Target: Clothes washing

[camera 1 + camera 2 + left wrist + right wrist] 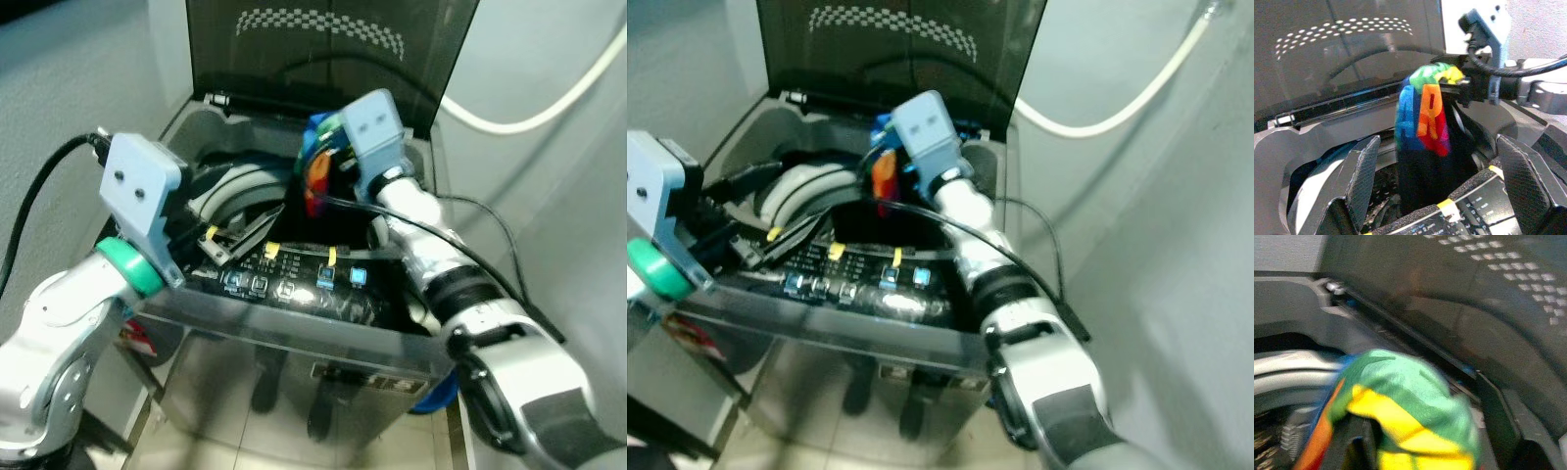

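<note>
A top-loading washing machine (294, 328) stands before me with its dark lid (323, 59) raised. My right gripper (328, 162) is shut on a rainbow-coloured garment (1425, 112) with a dark lower part, which hangs over the drum opening (245, 196). In the right wrist view the green and yellow cloth (1410, 406) bunches between the fingers. My left gripper (1435, 196) is open, held near the machine's left front corner by the control panel (294, 279), with nothing between its fingers (1359, 171).
A white hose (549, 98) curves along the grey wall behind the machine. A grey wall (1176, 245) stands close on the right. The tiled floor (294, 446) lies below the machine's front.
</note>
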`<state>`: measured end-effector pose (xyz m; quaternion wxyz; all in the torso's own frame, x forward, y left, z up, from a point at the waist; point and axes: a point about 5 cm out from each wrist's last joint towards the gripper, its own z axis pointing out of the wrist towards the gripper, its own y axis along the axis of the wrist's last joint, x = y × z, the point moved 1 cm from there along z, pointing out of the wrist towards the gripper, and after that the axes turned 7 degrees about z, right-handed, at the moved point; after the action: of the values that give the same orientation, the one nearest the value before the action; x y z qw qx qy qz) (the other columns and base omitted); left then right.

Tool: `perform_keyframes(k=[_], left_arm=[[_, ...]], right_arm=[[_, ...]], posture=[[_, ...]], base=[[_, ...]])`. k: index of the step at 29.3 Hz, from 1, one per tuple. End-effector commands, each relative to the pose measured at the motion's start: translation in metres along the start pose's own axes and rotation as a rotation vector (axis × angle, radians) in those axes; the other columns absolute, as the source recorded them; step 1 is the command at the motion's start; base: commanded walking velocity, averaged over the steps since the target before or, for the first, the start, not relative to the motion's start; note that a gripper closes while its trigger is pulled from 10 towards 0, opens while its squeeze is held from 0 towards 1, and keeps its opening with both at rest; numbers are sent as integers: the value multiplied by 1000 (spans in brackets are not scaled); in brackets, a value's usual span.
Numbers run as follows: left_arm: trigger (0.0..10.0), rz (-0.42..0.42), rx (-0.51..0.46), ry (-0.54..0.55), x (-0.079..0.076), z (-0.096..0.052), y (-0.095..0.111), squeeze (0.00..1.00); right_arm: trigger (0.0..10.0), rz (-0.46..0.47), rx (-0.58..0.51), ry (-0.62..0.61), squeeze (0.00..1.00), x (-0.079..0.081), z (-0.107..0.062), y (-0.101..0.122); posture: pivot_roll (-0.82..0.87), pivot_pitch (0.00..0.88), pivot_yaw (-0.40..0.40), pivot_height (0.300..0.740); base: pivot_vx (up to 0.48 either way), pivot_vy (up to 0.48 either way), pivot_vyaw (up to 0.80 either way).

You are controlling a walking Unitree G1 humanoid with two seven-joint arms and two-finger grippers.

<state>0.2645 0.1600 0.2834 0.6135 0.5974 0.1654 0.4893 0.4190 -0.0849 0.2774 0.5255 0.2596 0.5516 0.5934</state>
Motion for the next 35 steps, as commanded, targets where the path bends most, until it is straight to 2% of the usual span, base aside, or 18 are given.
perform_keyframes(k=[1, 4, 6, 7, 9, 10, 13, 15, 16, 17, 19, 22, 28, 29, 30, 32, 34, 35], left_arm=[[10000, -5, 11, -5, -3, -1, -2, 0], [10000, -9, 15, -1, -4, 0, -3, 0], [10000, -14, 23, -2, -5, 2, -4, 0], [10000, -14, 23, -4, -5, 3, -4, 0], [10000, -14, 23, -4, -5, 3, -4, 0], [10000, -14, 24, -8, -5, 4, -3, 0], [10000, -13, 25, -16, -4, 3, -1, 0], [10000, -13, 25, -16, -4, 3, -1, 0], [10000, -12, 26, -19, -4, 3, -1, 0], [10000, -12, 26, -21, -4, 3, 0, 0], [10000, -12, 26, -21, -4, 3, 0, 0], [10000, -10, 22, -27, -4, 5, 2, 0], [10000, -9, 22, -30, -4, 5, 2, 0], [10000, -8, 20, -35, -3, 7, 2, 0], [10000, -8, 20, -35, -3, 7, 2, 0], [10000, -6, 15, -46, -3, 10, 3, 0], [10000, -6, 15, -46, -3, 10, 3, 0], [10000, -4, 14, -47, -2, 11, 3, 0]], right_arm=[[10000, 10, 32, 128, 1000, 5, -6, -7], [10000, -2, 56, 202, 1000, 8, -10, -10], [10000, -69, 80, 357, 1000, 12, -21, -15], [10000, -108, 86, 432, 518, 13, -28, -17], [10000, -108, 86, 432, 518, 13, -28, -17], [10000, -159, 89, 504, 0, 12, -37, -17], [10000, -233, 79, 569, 0, -2, -50, -12], [10000, -233, 79, 569, 0, -2, -50, -12], [10000, -245, 72, 571, 0, -10, -53, -8], [10000, -248, 54, 546, 0, -19, -56, -2], [10000, -248, 54, 546, 0, -19, -56, -2], [10000, -205, 0, 474, 0, -39, -63, 12], [10000, -208, 4, 469, 0, -45, -70, 13], [10000, -257, 30, 505, 0, -46, -77, 12], [10000, -257, 30, 505, 0, -46, -77, 12], [10000, -401, 102, 612, 0, -49, -87, 11], [10000, -401, 102, 612, 0, -49, -87, 11], [10000, -462, 143, 684, 0, -49, -94, 9]], posture=[[173, 62, -13, 740], [173, 62, -13, 740], [155, 64, -2, 740], [156, 65, 1, 740], [156, 65, 1, 740], [158, 66, 3, 740], [158, 70, 10, 740], [158, 70, 10, 740], [158, 70, 10, 740], [161, 70, 16, 740], [161, 70, 16, 740], [166, 69, 25, 740], [162, 67, 34, 740], [153, 62, 42, 740], [153, 62, 42, 740], [154, 54, 45, 740], [154, 54, 45, 740], [154, 50, 43, 740]], base=[[0, 0, 0], [0, 0, 0], [0, 0, 0], [0, 0, 0], [0, 0, 0], [0, 0, 0], [0, 0, 0], [0, 0, 0], [0, 0, 0], [0, 0, 0], [0, 0, 0], [0, 0, 0], [0, 0, 0], [0, 0, 0], [0, 0, 0], [0, 0, 0], [0, 0, 0], [0, 0, 0]])
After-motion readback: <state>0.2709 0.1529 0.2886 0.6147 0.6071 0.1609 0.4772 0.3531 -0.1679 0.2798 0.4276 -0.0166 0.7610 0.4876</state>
